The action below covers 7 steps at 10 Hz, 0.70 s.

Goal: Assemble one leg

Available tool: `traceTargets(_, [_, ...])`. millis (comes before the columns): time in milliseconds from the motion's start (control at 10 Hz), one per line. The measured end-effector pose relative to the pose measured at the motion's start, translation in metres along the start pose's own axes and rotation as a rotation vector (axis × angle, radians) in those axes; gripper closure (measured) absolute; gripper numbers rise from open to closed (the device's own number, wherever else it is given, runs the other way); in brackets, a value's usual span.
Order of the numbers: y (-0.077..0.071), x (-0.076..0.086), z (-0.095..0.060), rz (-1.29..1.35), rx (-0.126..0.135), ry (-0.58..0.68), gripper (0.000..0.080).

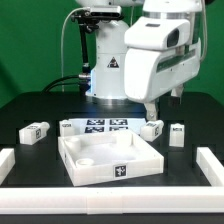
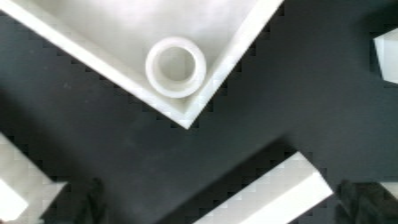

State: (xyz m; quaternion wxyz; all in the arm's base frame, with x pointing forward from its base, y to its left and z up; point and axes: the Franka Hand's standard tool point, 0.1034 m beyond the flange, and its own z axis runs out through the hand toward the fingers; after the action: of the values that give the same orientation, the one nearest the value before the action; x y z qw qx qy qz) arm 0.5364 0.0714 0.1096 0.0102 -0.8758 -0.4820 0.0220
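Several legs lie on the black table in the exterior view: two (image 1: 35, 131) at the left, one (image 1: 152, 129) and one (image 1: 178, 134) at the right. All are small white pegs with tags. The large white rimmed panel (image 1: 110, 162) lies in front of them. My gripper (image 1: 150, 107) hangs open and empty above the bare table beside the panel's right corner. In the wrist view the gripper (image 2: 214, 205) shows two dark fingers (image 2: 71, 200) set wide apart. A corner of the panel (image 2: 125, 40) with a round socket (image 2: 175, 65) lies ahead of them.
The marker board (image 1: 108, 125) lies behind the panel. White rails run along the table's left (image 1: 10, 165) and right (image 1: 212, 170) edges. A white strip (image 2: 294, 185) crosses under the fingers in the wrist view. The robot base stands at the back.
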Motion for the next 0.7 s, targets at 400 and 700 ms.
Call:
traceTargets(400, [-0.006, -0.03, 0.019, -0.342, -0.01, -0.045, 0.015])
traceTargets(700, [-0.007, -0.031, 0.02, -0.322, -0.007, -0.043, 0.015])
